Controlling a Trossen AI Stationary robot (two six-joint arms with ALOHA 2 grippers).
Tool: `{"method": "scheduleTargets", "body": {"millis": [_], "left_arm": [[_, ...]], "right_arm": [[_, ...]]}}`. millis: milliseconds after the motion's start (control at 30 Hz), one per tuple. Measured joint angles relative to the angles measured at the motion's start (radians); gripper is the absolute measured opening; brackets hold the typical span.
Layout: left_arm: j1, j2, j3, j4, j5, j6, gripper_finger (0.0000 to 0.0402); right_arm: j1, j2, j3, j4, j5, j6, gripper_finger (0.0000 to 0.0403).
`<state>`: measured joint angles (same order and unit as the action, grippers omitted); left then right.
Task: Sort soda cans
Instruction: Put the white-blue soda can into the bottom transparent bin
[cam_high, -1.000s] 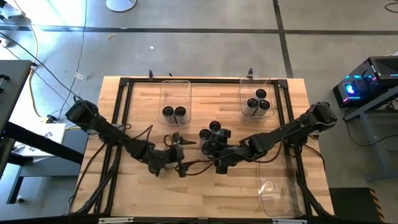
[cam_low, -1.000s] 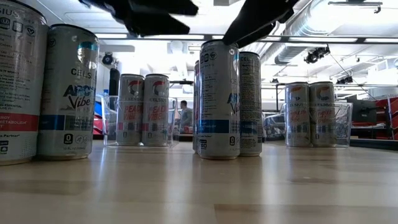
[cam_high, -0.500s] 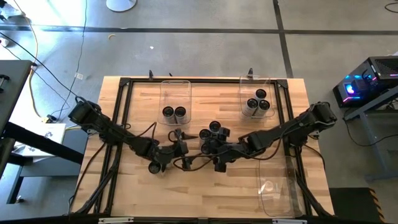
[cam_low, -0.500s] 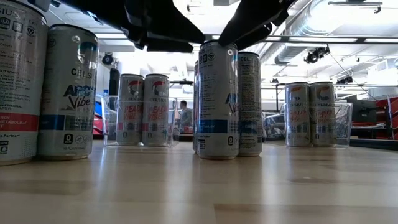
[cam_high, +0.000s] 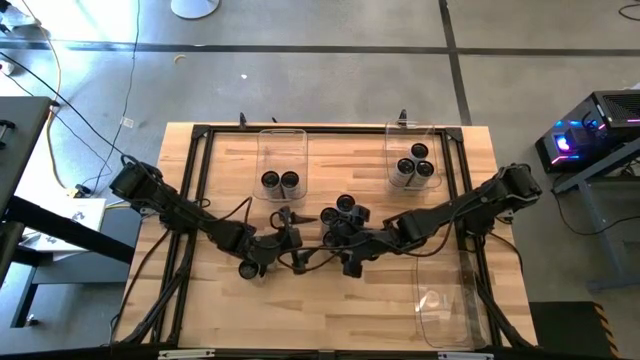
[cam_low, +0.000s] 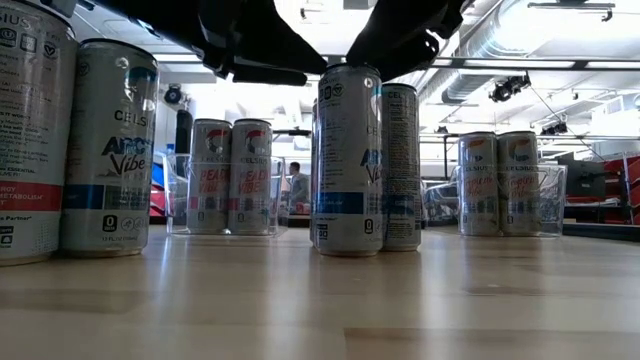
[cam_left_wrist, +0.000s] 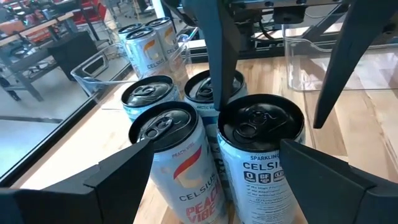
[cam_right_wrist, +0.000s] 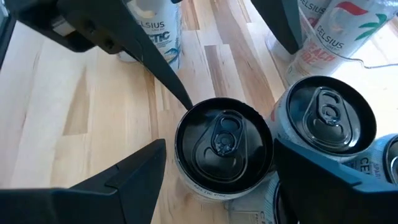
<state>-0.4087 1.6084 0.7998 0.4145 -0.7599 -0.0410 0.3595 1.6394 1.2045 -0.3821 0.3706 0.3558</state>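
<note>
Wooden bench (cam_high: 230, 310): both grippers' fingers stand wide over the central cans (cam_high: 345, 212), right gripper (cam_right_wrist: 217, 155) straddling one can (cam_right_wrist: 224, 146). Left gripper (cam_left_wrist: 214, 180) crowds close, so the arms could collide or tip neighbours.

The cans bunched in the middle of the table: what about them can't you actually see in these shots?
- Exact count of the middle cluster: in the high view the two arms cover part of it.
- Labels of the rear cans: in the low view the front can hides them.
- Left gripper and right gripper: open, but whether either touches a can cannot be told.
</note>
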Motion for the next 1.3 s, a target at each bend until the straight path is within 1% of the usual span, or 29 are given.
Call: {"method": "scheduleTargets", "body": {"millis": [133, 300, 367, 467, 567, 733, 967, 1033, 1200, 1300], "left_arm": [[0.0, -0.003, 0.0, -0.004, -0.005, 0.0, 0.0339], [-0.017, -0.003, 0.0, -0.005, -0.042, 0.001, 0.0339], [-0.022, -0.003, 0.0, -0.006, -0.078, 0.002, 0.0339], [-0.03, -0.003, 0.0, -0.007, -0.124, 0.028, 0.0339], [-0.044, -0.003, 0.0, -0.007, -0.146, 0.038, 0.0339], [-0.057, -0.003, 0.0, -0.007, -0.147, 0.067, 0.0339], [-0.064, -0.003, 0.0, -0.007, -0.143, 0.072, 0.0339], [-0.064, -0.003, 0.0, -0.007, -0.128, 0.072, 0.0339], [-0.055, -0.002, 0.0, -0.006, 0.026, 0.067, 0.0339], [-0.044, 0.002, 0.0, -0.01, 0.035, 0.05, 0.0339]], "right_arm": [[0.0, 0.0, 0.009, -0.009, -0.008, 0.034, 0.0287], [0.0, 0.001, 0.049, -0.05, -0.08, 0.075, 0.0287], [0.002, 0.002, 0.067, -0.056, -0.12, 0.072, 0.0287], [0.004, 0.002, 0.077, -0.066, -0.151, 0.047, 0.0287], [0.004, 0.003, 0.092, -0.063, -0.183, 0.004, 0.0287], [0.006, 0.003, 0.112, -0.071, -0.181, -0.066, 0.0287], [-0.006, 0.003, 0.115, -0.093, -0.16, -0.102, 0.0287], [-0.006, 0.002, 0.115, -0.096, -0.158, -0.148, 0.0287], [-0.02, 0.005, 0.115, -0.154, -0.153, -0.314, 0.0287], [-0.045, 0.016, 0.115, -0.16, -0.134, -0.333, 0.0287]]}}
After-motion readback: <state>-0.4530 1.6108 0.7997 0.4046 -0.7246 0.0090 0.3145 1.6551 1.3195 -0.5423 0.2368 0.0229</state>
